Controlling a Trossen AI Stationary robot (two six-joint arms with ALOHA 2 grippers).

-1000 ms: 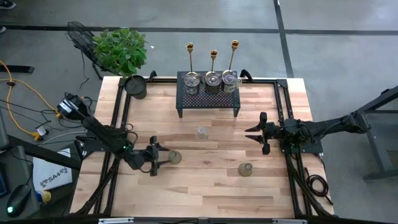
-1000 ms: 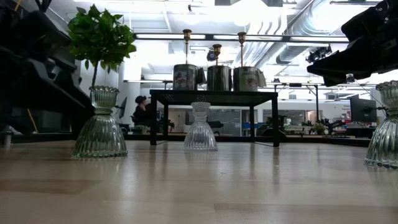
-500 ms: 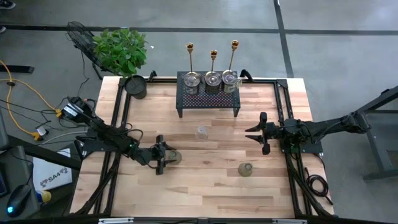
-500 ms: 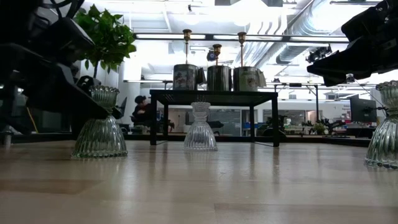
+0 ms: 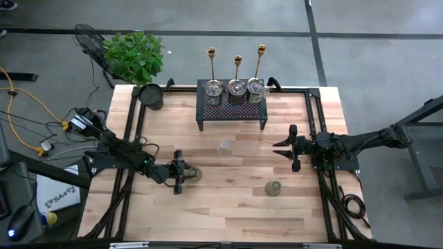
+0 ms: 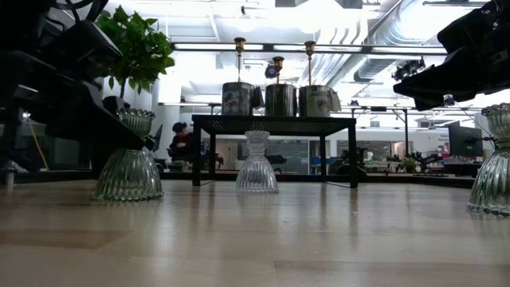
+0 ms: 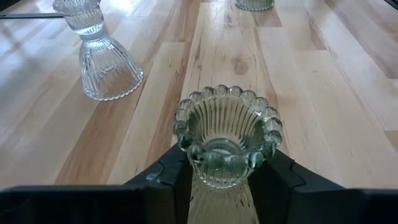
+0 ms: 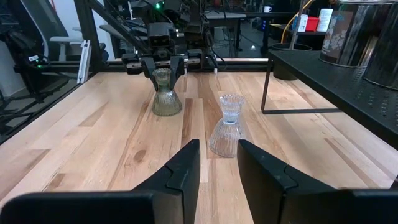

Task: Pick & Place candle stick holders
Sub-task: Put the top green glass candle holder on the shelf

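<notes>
Three ribbed glass candle stick holders stand upright on their flared bases. The left one [image 5: 194, 174] sits between the fingers of my left gripper [image 5: 184, 173], which is shut on it. A clear one [image 5: 224, 147] stands mid-table and a greenish one [image 5: 273, 188] nearer the front right. My right gripper [image 5: 291, 148] waits open at the right, nothing between its fingers. Three silvery cups [image 5: 237, 90] sit on the black mesh rack [image 5: 232, 114], with three gold candlesticks [image 5: 237, 66] rising at its far edge. My left gripper pinches the holder's narrow neck [image 7: 217, 196], just under the beaded cup, between its two fingers [image 7: 168, 183]. The fingers come from the table's left, slanting slightly downward. The holder stands upright with its base [image 8: 166, 107] on the table.
A round black pot [image 5: 151, 95] stands at the far left corner, with a leafy plant [image 5: 133, 55] beyond the table's edge. Black frame rails [image 5: 135, 131] run along the table's left, right and far sides. Bare wood lies along the near edge.
My left gripper has slid a short way toward the table's right, bringing its fingers to either side of the left glass holder, and then closed them onto its neck. The holder has stayed upright in place.
</notes>
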